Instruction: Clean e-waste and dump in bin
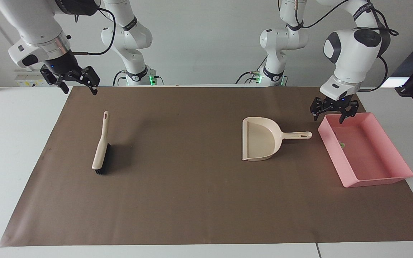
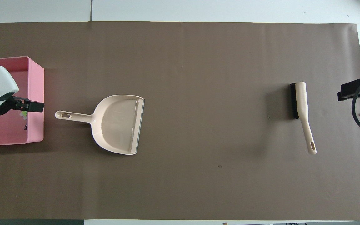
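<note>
The pink bin (image 1: 371,181) stands at the left arm's end of the table, and also shows in the overhead view (image 2: 36,81). One e-waste piece, white with a green end (image 1: 342,145), lies inside it (image 2: 23,114), with a small dark piece (image 2: 26,126) beside it. My left gripper (image 1: 330,114) (image 2: 27,106) is open and empty, in the air over the middle of the bin's side nearest the dustpan. My right gripper (image 1: 77,85) is open and empty, raised over the mat's edge at the right arm's end (image 2: 353,90), and waits.
The beige dustpan (image 1: 260,138) (image 2: 117,122) lies flat on the brown mat (image 1: 192,200) beside the bin, handle toward the bin. A beige brush with black bristles (image 1: 100,152) lies toward the right arm's end (image 2: 302,103).
</note>
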Motion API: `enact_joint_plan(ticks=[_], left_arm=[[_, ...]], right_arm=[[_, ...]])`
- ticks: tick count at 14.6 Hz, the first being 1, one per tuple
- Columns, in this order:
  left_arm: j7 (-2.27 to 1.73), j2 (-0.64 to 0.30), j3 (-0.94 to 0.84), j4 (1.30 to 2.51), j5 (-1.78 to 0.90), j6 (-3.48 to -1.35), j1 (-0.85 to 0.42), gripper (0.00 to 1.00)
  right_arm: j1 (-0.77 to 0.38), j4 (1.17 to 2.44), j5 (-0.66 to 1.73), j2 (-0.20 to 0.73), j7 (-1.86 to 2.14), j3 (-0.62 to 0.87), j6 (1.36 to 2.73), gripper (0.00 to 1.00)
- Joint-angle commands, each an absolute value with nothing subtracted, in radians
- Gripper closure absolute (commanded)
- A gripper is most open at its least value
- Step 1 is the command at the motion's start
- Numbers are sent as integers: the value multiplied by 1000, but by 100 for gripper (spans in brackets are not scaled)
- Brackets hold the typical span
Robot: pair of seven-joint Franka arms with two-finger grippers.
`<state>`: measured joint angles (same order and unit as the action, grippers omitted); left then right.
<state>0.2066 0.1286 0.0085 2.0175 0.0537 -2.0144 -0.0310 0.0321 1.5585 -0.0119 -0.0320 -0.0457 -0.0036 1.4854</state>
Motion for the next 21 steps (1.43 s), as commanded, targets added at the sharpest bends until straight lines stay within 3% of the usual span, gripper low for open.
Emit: enact_joint_plan(ticks=[1,5,12,21], left_arm=[[172,42,3,1812,5,-1854,8,2],[126,-29,3,1602,-46,-1685,26,2],[58,80,3,1681,-38,-1531,25,2],[60,78,2,1698,-34,-1611,25,2]], right_arm=[[43,1572,2,-41,-26,0,1494,1],[43,1572,2,-40,-26,2,1494,1],[43,1572,2,-40,-26,2,1494,1],[43,1572,2,-40,-26,2,1494,1]])
